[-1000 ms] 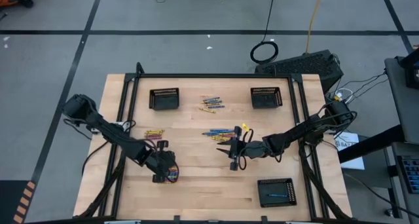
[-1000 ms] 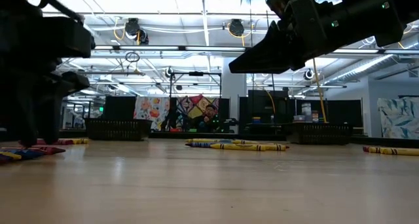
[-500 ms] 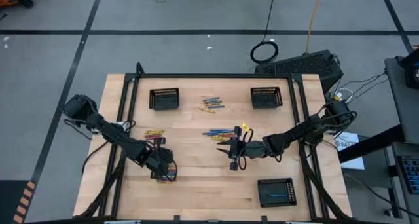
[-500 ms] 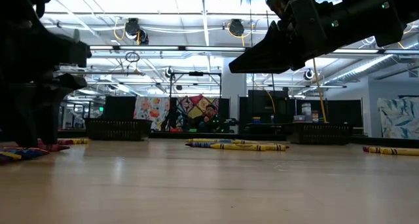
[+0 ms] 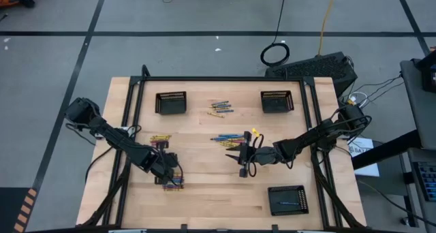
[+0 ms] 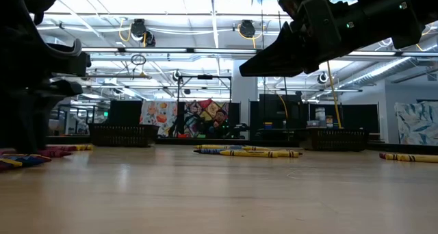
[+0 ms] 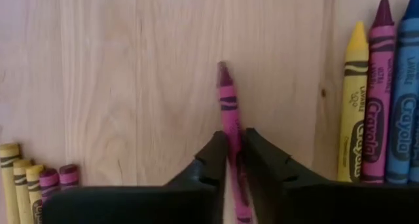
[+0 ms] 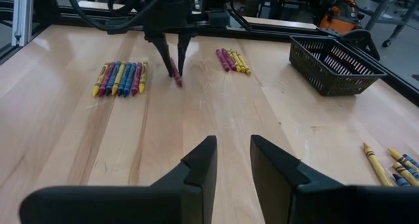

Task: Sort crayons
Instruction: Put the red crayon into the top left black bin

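On the counter's (image 5: 204,199) left half, the left gripper (image 7: 234,160) is down with its fingers (image 7: 213,160) nipped on a pink crayon (image 7: 227,103), which lies flat on the wood and points away from the wrist. It sits between two small lots: a row (image 7: 380,103) of yellow, magenta and blue crayons on one side and a shorter bunch (image 7: 33,185) of yellow and magenta ones on the other; neither touches it. The hold looks to be taken near the crayon's middle, so about as much of the length lies behind the fingers as ahead.

To do this step well, I would lift straight up first, clear of both lots, before any sideways travel; a drag would likely roll the neighbours. The crayon may still pivot in the fingers, so a slow, level carry seems wise, and it should be let go low over whichever basket takes pinks.

Near mid-counter the right gripper (image 8: 229,160) waits raised, fingers apart and empty, facing the left arm's work. More crayons (image 5: 225,139) lie just behind it, others (image 5: 221,109) between the two far baskets (image 5: 170,102).
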